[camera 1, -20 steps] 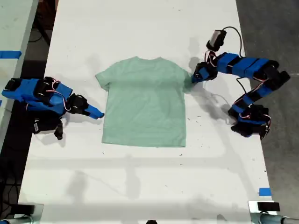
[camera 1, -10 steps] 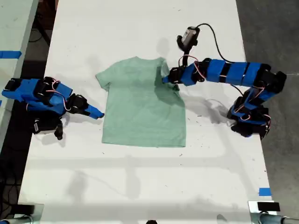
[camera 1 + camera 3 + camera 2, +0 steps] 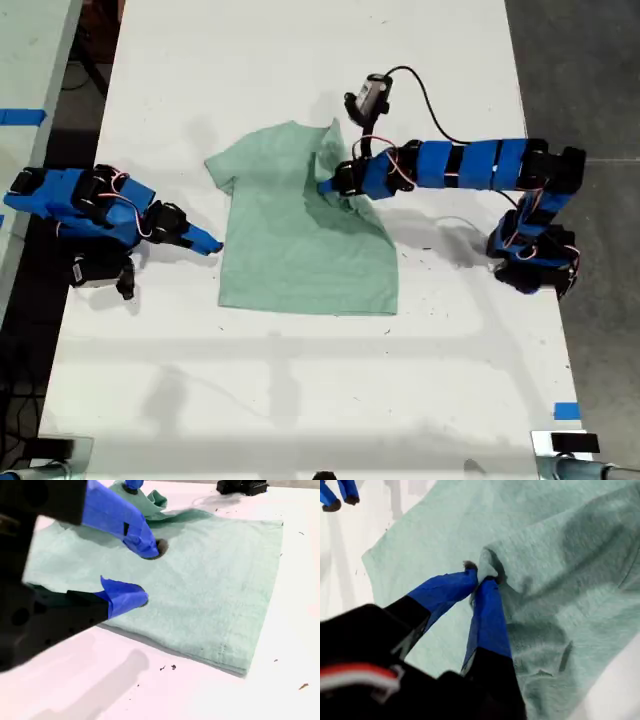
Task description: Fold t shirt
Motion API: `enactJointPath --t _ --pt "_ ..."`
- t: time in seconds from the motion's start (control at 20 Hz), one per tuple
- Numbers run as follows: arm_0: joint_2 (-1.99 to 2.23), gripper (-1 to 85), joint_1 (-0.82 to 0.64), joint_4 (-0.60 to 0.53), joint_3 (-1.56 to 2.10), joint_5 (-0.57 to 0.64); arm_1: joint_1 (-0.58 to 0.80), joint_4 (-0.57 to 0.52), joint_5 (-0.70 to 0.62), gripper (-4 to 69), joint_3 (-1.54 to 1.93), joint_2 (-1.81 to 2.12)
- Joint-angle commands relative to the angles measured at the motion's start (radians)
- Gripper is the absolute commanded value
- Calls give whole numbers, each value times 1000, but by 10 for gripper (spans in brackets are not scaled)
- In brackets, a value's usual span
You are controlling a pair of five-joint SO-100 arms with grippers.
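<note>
Pinching a bunch of the small pale mint-green short-sleeved cotton t shirt (image 3: 290, 255) between the shut blue-taped jaws of my first gripper (image 3: 479, 577). In the exterior view, sitting over the t shirt's chest (image 3: 328, 185), close under the neckline.

A second ago, clamped on the sleeve at the t shirt's edge on the exterior view's right. Half a second ago, already across the shoulder. Now well inside the t shirt's outline, near its midline, with sleeve and shoulder dragged over the body as a raised, rumpled flap.

Lying otherwise flat on the white table (image 3: 300, 390), roughly mid-table between the two arms. No shift in the hem or in the sleeve on the exterior view's left across the three pictures.

Parked just beside the t shirt's side edge on the exterior view's left, below that sleeve: my second gripper (image 3: 208, 242), unmoved throughout. Jaws apart in its wrist view (image 3: 145, 575), holding nothing.

Judging from this: first sideways fold under way, not yet laid down. Only the upper part pulled in, the hem corner on the exterior view's right seemingly still in place, so likely a slanted crease rather than a straight one. Probably calling for setting the flap flat, then bringing the lower side in to match.
</note>
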Motion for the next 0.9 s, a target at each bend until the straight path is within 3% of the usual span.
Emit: enactJointPath --t 0.0,0.05,0.1,0.15,0.25,0.4,0.65,0.85 --pt "8 115 8 3 6 5 -43 37 35 73 -95 21" --pt "8 115 8 3 6 5 -46 66 38 177 -100 31" --pt "8 115 8 3 6 5 -37 138 38 198 -114 61" --pt "8 115 8 3 6 5 -11 227 58 147 -104 124" --pt "8 115 8 3 6 5 52 276 80 -8 49 333" --pt "8 115 8 3 6 5 61 341 114 -7 353 715" --pt "8 115 8 3 6 5 -52 505 222 -7 914 1351" --pt "8 115 8 3 6 8 -61 796 278 -6 1235 1894"
